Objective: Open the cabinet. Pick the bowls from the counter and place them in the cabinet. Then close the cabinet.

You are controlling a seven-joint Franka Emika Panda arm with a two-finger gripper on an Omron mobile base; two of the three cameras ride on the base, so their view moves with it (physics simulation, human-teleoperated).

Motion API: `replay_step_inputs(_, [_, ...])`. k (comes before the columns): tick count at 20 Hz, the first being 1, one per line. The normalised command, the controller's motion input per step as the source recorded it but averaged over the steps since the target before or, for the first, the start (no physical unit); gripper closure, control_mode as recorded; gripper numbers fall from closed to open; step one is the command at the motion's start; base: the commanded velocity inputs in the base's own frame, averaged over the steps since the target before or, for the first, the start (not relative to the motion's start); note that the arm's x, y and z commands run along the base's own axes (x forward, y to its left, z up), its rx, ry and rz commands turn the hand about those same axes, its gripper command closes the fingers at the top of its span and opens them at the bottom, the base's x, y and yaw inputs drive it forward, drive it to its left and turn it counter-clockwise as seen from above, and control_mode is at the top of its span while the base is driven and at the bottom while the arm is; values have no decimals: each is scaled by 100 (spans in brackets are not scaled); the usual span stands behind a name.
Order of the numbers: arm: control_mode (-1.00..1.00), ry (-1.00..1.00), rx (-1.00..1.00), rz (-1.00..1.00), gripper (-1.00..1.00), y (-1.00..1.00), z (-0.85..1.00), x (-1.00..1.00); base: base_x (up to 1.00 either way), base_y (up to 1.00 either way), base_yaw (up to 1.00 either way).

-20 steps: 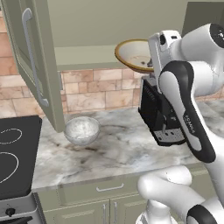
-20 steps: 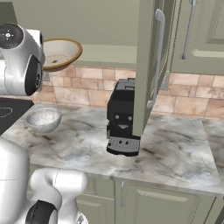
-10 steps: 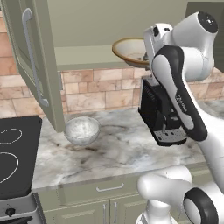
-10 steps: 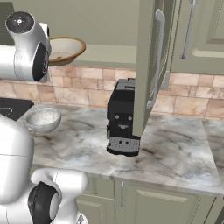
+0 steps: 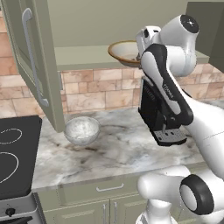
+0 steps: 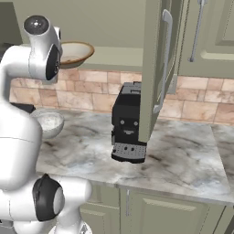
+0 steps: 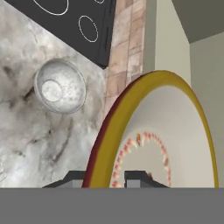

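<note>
The cabinet (image 5: 30, 57) stands open, both doors swung out, and its pale shelf (image 5: 83, 54) is in view. My gripper (image 7: 107, 179) is shut on the rim of the tan bowl (image 5: 124, 51), one finger inside and one outside. The tan bowl (image 6: 75, 51) hangs at shelf height by the shelf's front edge; I cannot tell if it touches the shelf. Its cream inside (image 7: 166, 131) faces the hand view. The speckled grey bowl (image 5: 82, 130) sits upright on the counter (image 5: 122, 148), below the left door; it also appears as the grey bowl (image 7: 60, 86) far beneath my hand.
A black coffee machine (image 5: 159, 113) stands on the counter under the cabinet's right half, near the open right door (image 6: 157, 68). The black stovetop (image 5: 13, 153) lies left of the counter. Closed lower cabinets run below.
My arm has risen and swung in toward the cabinet, carrying the tan bowl a little left and closer to the shelf. The grey bowl has not moved.
</note>
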Motion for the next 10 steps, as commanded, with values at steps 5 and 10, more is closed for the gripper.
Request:
replay_step_inputs(5, [-100, 0, 0, 0, 100, 4, -5, 52, 0, 0, 0])
replay_step_inputs(10, [-100, 0, 0, 0, 100, 0, 0, 47, 0, 0, 0])
